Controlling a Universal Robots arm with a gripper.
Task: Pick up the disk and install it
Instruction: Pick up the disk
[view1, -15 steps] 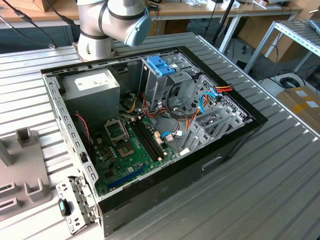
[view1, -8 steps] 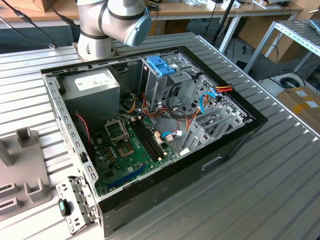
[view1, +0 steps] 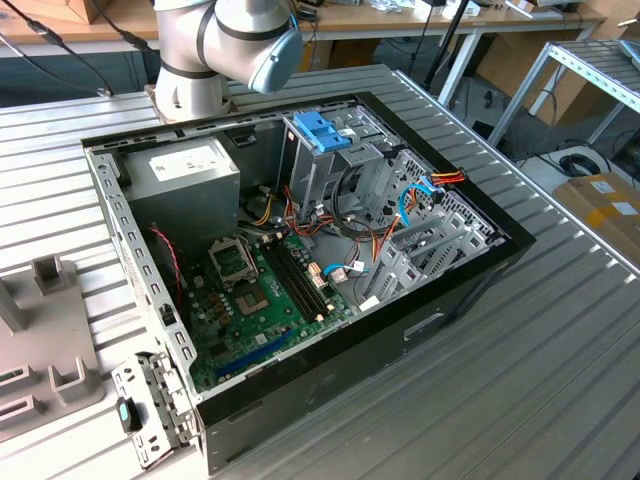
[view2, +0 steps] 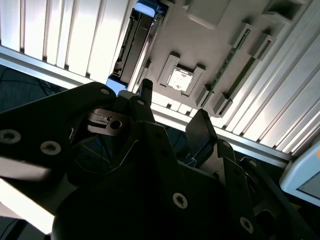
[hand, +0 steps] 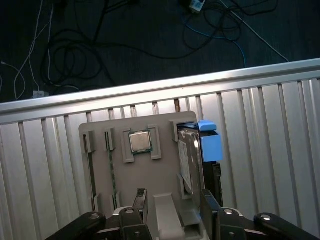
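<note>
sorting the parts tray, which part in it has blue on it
The disk, standing on edge in the grey tray: it has a blue frame, the square chip has none.

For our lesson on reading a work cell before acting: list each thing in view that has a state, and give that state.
disk: standing on edge in a slot of the grey holder, not gripped.
tool: open, nothing between its fingers.
processor chip: lying flat in a recess of the holder.
computer case: lying on the table, side open, insides exposed.
</note>
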